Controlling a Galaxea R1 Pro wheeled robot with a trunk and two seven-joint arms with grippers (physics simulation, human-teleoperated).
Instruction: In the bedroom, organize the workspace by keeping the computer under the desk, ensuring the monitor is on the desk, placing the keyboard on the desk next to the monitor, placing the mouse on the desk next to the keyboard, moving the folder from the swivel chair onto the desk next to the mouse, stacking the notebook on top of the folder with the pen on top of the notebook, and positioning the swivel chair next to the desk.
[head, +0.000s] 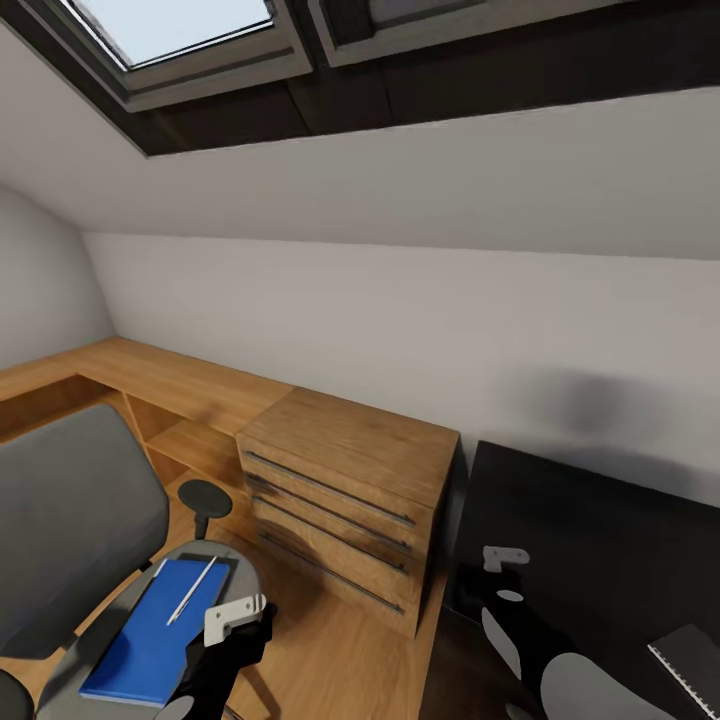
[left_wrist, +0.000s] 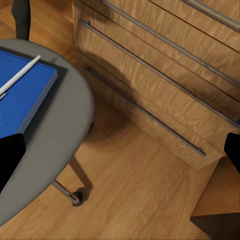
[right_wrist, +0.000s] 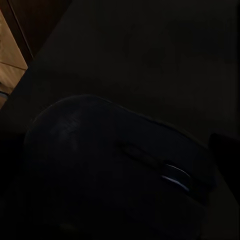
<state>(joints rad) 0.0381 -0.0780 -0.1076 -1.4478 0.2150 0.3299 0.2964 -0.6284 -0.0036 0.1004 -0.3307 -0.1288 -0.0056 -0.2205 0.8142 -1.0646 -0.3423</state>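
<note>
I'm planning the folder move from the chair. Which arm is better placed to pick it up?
Left, probably. The left end effector hangs at the blue folder on the swivel chair seat, pen on top. The right end effector is over the black desk, close above the mouse.

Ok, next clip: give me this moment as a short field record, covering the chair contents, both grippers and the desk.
setting: attic bedroom with a skylight and a light-wood drawer cabinet
swivel chair: folder lies on the seat, pen on top of it
left gripper: beside the seat edge, near the folder, not holding anything
right gripper: over the desk; state unclear
mouse: close under the right wrist camera, on the dark desk top
notebook: corner on the desk
</note>
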